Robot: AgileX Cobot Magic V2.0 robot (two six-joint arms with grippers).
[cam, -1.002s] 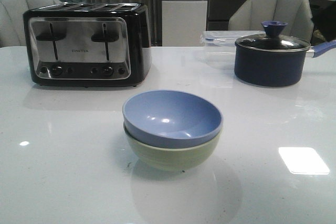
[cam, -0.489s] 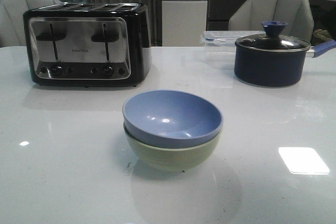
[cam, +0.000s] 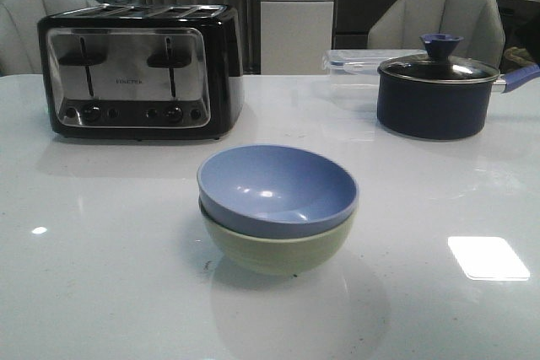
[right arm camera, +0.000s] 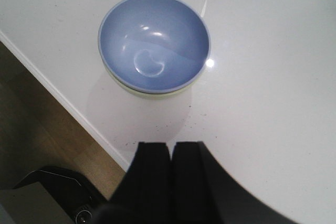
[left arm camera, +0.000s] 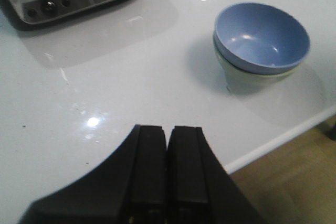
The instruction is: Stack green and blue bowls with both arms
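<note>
The blue bowl (cam: pixel 277 187) sits nested inside the green bowl (cam: pixel 274 246) at the middle of the white table. The stack also shows in the left wrist view, blue bowl (left arm camera: pixel 261 36) over green bowl (left arm camera: pixel 247 80), and in the right wrist view, blue bowl (right arm camera: pixel 154 40) with a sliver of green bowl (right arm camera: pixel 149 94) under it. My left gripper (left arm camera: pixel 167 129) is shut and empty, above the table edge, away from the bowls. My right gripper (right arm camera: pixel 170 144) is shut and empty, near the table's front edge, short of the bowls. Neither arm shows in the front view.
A black and steel toaster (cam: pixel 139 69) stands at the back left. A dark navy pot with a glass lid (cam: pixel 439 90) stands at the back right, with a clear plastic box (cam: pixel 350 65) behind it. The table's front edge (right arm camera: pixel 68 108) drops to a wooden floor.
</note>
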